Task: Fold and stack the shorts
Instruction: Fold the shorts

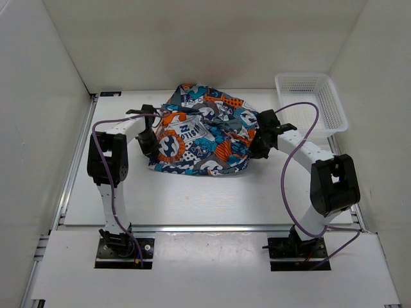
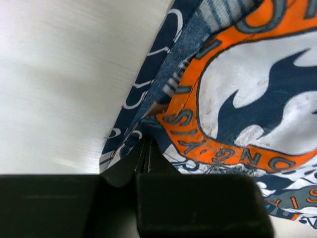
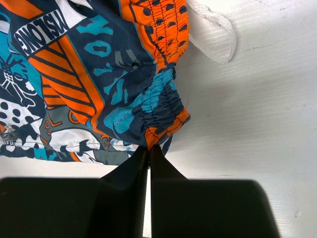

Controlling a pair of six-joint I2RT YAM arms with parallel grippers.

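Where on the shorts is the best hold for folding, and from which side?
The shorts lie bunched, so pinch thin outer edges, coming in low from either side: the gathered waistband corner on the right, the layered edge on the left.

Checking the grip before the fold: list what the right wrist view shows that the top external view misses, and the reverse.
Right wrist only: the white drawstring loop on the table, and the gathered waistband pinched in the shut right claw. Top external only: the white mesh basket at far right and the left claw at the opposite edge. Both: the graffiti-print shorts and the right claw.
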